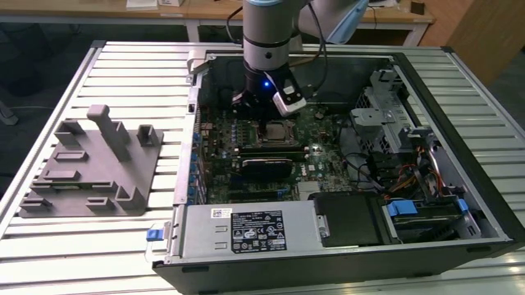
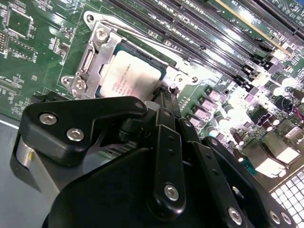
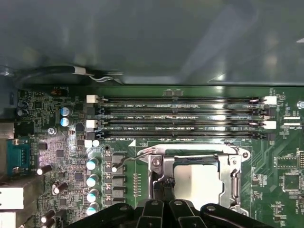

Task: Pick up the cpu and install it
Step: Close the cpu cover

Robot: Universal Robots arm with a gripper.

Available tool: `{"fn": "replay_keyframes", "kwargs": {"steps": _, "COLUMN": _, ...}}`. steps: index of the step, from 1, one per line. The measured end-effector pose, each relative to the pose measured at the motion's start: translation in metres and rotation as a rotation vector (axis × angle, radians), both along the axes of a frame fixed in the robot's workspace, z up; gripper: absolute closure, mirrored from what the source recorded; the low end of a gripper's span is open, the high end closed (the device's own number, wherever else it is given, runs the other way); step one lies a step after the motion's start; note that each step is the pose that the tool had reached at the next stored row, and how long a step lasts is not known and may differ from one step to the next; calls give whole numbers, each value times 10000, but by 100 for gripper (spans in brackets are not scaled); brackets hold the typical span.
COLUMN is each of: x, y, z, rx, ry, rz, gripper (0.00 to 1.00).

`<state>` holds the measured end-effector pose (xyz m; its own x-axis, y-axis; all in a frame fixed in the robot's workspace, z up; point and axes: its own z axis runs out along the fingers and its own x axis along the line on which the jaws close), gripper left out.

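Jaws look pressed together at the edge of the cpu (image 3: 199, 183) in its socket (image 3: 234, 175); we risk skewing it and bending pins if they drag sideways.

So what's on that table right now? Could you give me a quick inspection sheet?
Surface: slatted metal table, carrying an open computer case.
Job's things: cpu sits in the motherboard socket.
Clutter: grey tray on the exterior view's left of the case.
Grippers: gripper down at the socket's edge, beside the cpu; looks shut, holding nothing.
Cables: orange and black wires inside the case, on the exterior view's right.
Surroundings: wooden desks behind the table.
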<state>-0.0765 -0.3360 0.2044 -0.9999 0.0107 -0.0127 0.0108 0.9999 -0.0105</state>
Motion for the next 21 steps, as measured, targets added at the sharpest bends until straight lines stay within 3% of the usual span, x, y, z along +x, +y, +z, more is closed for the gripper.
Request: {"fn": "replay_keyframes", "kwargs": {"steps": 21, "x": -21, "y": 0, "z": -63, "rx": -1, "ry": 0, "rz": 0, "gripper": 89}}
